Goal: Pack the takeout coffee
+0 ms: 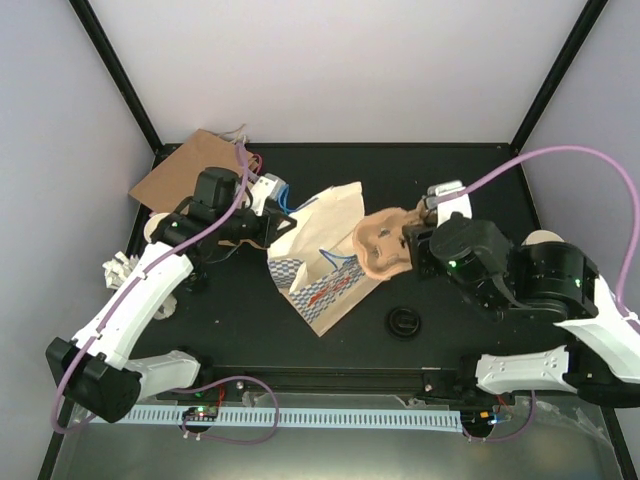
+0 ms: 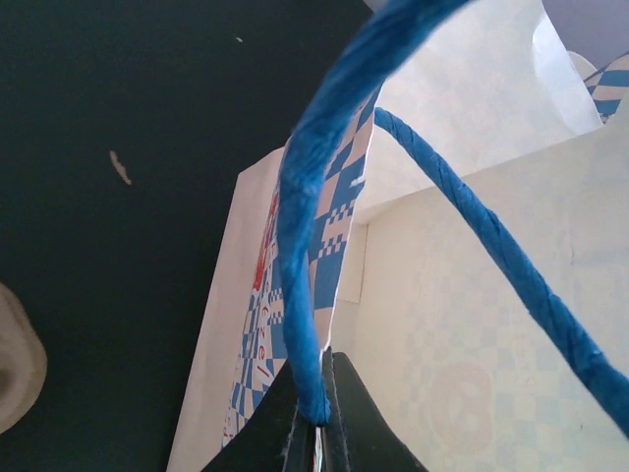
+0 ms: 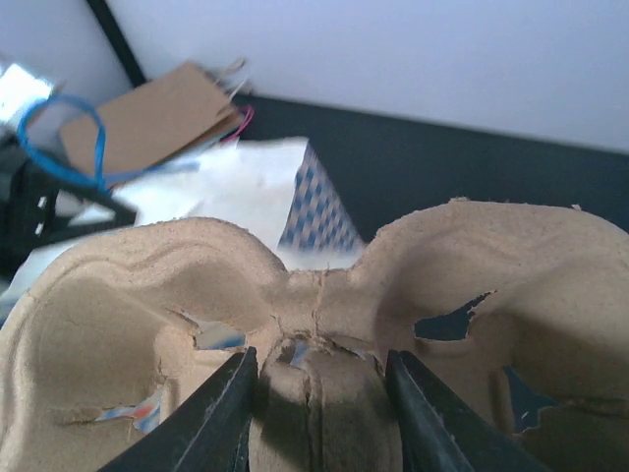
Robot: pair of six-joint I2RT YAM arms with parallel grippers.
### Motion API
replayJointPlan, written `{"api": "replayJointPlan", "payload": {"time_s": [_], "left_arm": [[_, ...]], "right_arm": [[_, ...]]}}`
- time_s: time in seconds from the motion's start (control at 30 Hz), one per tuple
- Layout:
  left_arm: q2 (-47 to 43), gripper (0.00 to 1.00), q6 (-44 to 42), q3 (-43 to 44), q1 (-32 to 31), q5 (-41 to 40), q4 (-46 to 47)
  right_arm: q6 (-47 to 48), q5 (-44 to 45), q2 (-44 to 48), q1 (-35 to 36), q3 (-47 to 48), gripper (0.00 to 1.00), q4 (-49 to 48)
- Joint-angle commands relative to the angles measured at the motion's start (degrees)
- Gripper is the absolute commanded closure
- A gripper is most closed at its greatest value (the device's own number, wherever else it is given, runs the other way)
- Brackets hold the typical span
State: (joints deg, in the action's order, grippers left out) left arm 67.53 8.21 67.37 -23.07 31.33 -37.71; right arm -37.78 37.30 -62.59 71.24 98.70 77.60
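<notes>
Black table (image 1: 470, 190) from above: the checked bag (image 1: 325, 270) lies crumpled at the middle. The left gripper (image 1: 278, 222) sits at the bag's far-left corner. The right gripper (image 1: 408, 245) holds a pulp carrier (image 1: 378, 245) against the bag's right edge. The coffee (image 1: 404, 322) — one black-lidded cup — stands on the table toward the near edge. It is just right of the bag's near corner, outside the bag and apart from both grippers. A brown bag (image 1: 190, 165) lies flat at the far-left corner.

Left wrist: the fingers are pressed together on the bag's blue handle (image 2: 300, 246). It rises from the jaws, and a second blue cord crosses the bag's white inside to the right. The checked face runs down the left, with bare table beyond.

Right wrist: two fingers (image 3: 221, 418) flank the carrier's middle rib and pinch it. The wells on either side have moulded slots — bits of the bag's pattern show through the holes. Behind the carrier are the checked bag and the brown bag.
</notes>
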Motion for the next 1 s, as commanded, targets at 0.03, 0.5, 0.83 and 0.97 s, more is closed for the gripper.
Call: {"api": "replayJointPlan", "payload": {"time_s": [0.03, 0.5, 0.83, 0.97], "left_arm": [[-1.6, 0.98, -3.0, 3.2, -2.5, 2.9, -0.2], [-1.6, 0.98, -4.1, 7.1, -8.1, -7.2, -2.2], [0.2, 0.99, -2.9, 9.0, -9.0, -10.0, -3.1], [0.2, 0.98, -2.5, 9.0, -9.1, -9.4, -2.5]], "right_arm": [[9.5, 12.0, -4.4, -3.0, 6.7, 0.63, -1.8], [22.8, -7.8, -11.7, -6.0, 9.8, 0.67, -9.9], [18.1, -26.8, -9.5, -6.0, 4.4, 0.65, -19.2], [15.7, -29.6, -9.1, -6.2, 0.6, 0.65, -23.1]]}}
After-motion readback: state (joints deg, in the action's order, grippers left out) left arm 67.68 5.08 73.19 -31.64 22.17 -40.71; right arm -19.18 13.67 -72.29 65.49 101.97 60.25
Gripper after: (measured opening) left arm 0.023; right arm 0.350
